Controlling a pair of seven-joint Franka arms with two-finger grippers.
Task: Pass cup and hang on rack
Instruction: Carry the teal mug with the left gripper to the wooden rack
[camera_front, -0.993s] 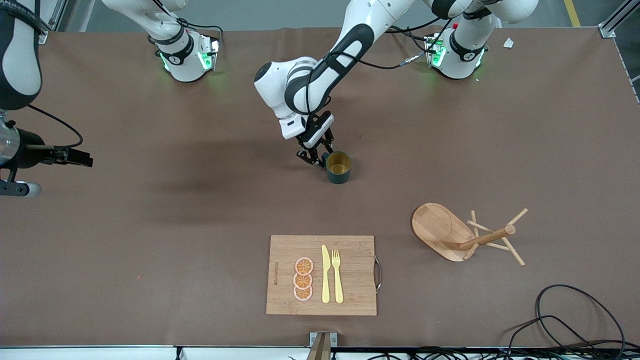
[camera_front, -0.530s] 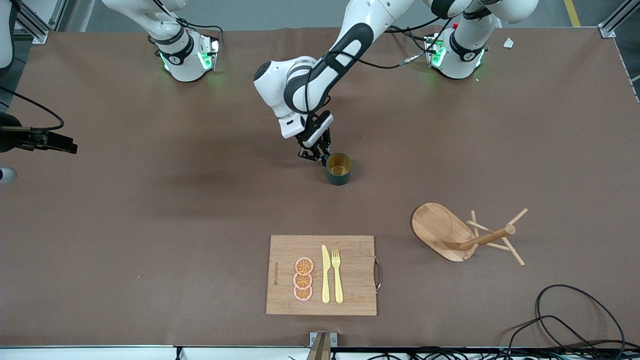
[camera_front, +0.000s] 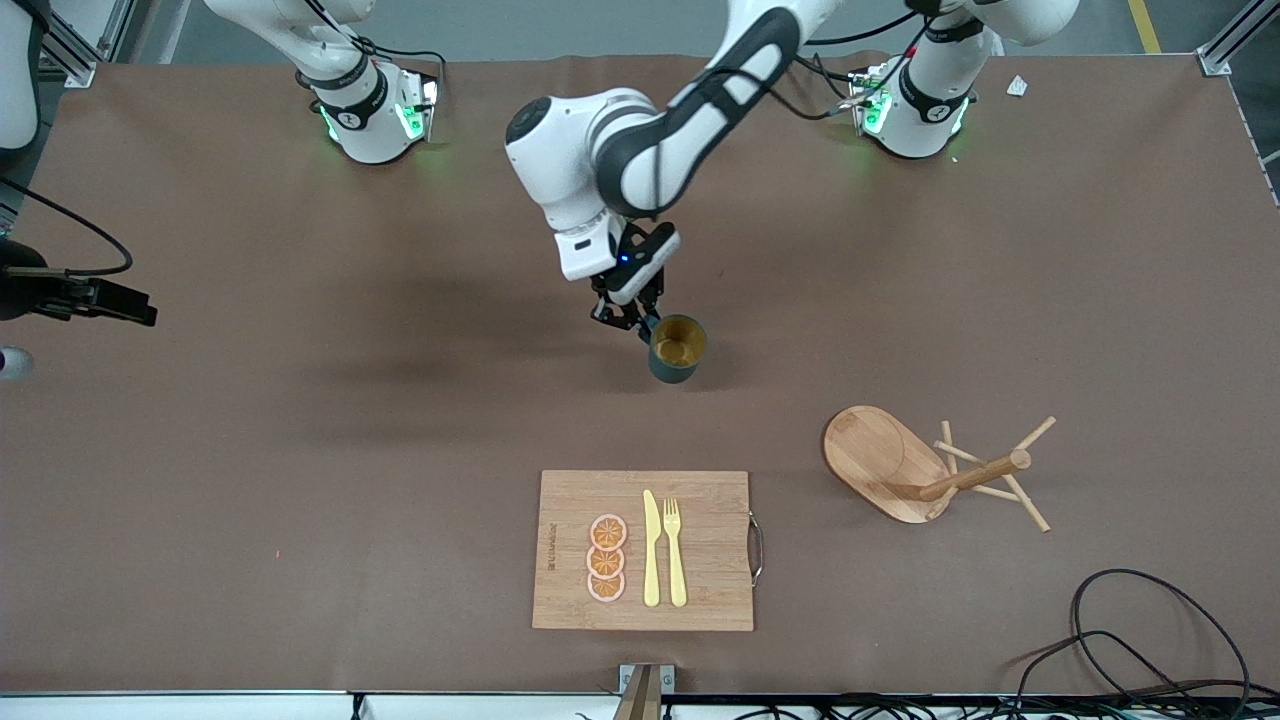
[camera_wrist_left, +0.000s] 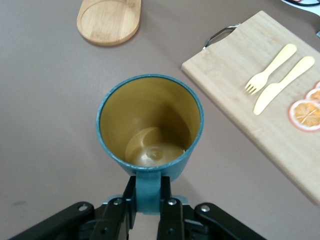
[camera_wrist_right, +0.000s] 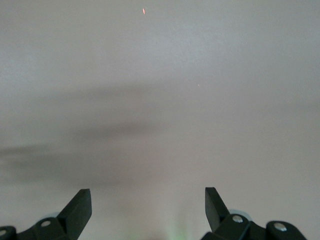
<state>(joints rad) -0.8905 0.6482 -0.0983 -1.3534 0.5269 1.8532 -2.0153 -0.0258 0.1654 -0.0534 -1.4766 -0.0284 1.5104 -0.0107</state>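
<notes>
Already the left gripper (camera_front: 640, 328) was clamped on the cup's handle (camera_wrist_left: 148, 188), the rack (camera_front: 935, 465) standing upright toward the left arm's end, while the open right gripper (camera_wrist_right: 148, 200) waited over bare worktop (camera_front: 300, 450).

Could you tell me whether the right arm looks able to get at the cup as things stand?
Probably yes: the right gripper is open and nothing blocks its way, but the left gripper holds the cup by its handle.

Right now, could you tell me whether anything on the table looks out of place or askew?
No: the light wooden mug rack stands upright on its base, its post pointing up, toward the left arm's end of the table, so the cup could hang on it.
</notes>
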